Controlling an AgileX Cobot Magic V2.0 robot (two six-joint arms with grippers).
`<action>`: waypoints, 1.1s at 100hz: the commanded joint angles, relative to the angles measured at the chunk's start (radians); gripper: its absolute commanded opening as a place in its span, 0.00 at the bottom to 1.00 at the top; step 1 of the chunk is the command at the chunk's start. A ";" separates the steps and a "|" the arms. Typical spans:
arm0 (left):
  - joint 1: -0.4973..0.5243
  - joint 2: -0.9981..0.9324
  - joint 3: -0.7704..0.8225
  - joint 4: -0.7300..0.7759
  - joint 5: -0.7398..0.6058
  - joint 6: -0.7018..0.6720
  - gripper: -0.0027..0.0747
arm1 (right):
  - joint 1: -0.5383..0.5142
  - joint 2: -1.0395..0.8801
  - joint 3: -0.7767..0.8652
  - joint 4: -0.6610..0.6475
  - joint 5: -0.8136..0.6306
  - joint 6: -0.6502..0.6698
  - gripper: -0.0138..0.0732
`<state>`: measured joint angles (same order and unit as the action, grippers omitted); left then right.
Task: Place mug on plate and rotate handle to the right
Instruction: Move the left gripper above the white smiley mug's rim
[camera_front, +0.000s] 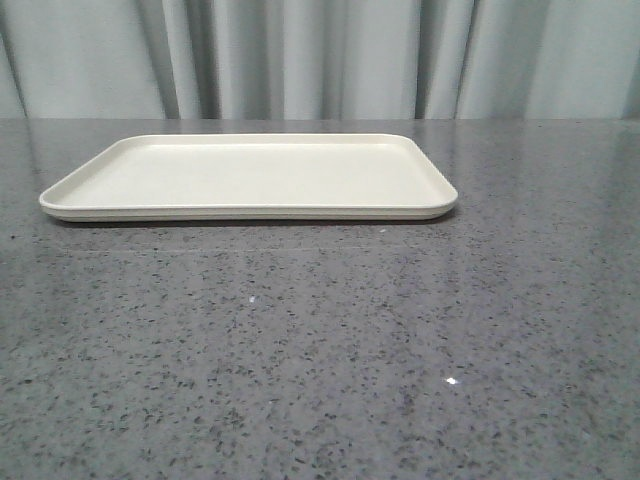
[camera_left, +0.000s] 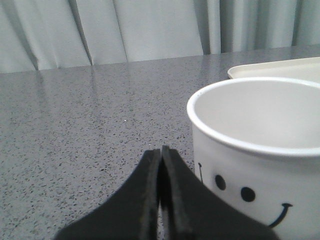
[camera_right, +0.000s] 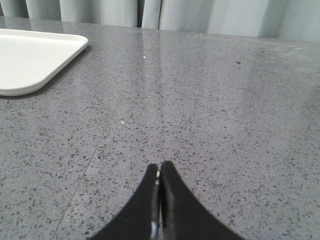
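Note:
The cream plate (camera_front: 250, 175) lies flat on the grey table in the front view, with nothing on it; its corner also shows in the left wrist view (camera_left: 280, 67) and in the right wrist view (camera_right: 30, 60). The white mug (camera_left: 260, 165) with its black smiley face stands upright on the table close beside my left gripper (camera_left: 160, 150), which is shut and empty. The handle is hidden. The mug and both grippers are out of the front view. My right gripper (camera_right: 160, 166) is shut and empty over bare table, to the right of the plate.
Grey speckled table (camera_front: 320, 360) stretches in front of the plate. Pale curtains (camera_front: 320, 60) hang behind the table's far edge.

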<state>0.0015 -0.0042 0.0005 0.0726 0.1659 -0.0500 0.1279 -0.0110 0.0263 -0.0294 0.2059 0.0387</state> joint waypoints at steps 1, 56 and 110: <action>-0.007 -0.030 0.010 -0.001 -0.089 -0.010 0.01 | 0.000 -0.020 0.001 -0.014 -0.082 0.000 0.08; -0.007 -0.030 0.010 -0.001 -0.089 -0.010 0.01 | 0.000 -0.020 0.001 -0.051 -0.082 -0.018 0.08; -0.007 -0.030 -0.005 -0.035 -0.129 -0.010 0.01 | 0.000 -0.020 0.001 -0.051 -0.237 -0.018 0.08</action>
<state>0.0015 -0.0042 0.0005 0.0686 0.1384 -0.0500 0.1279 -0.0110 0.0278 -0.0675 0.1436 0.0308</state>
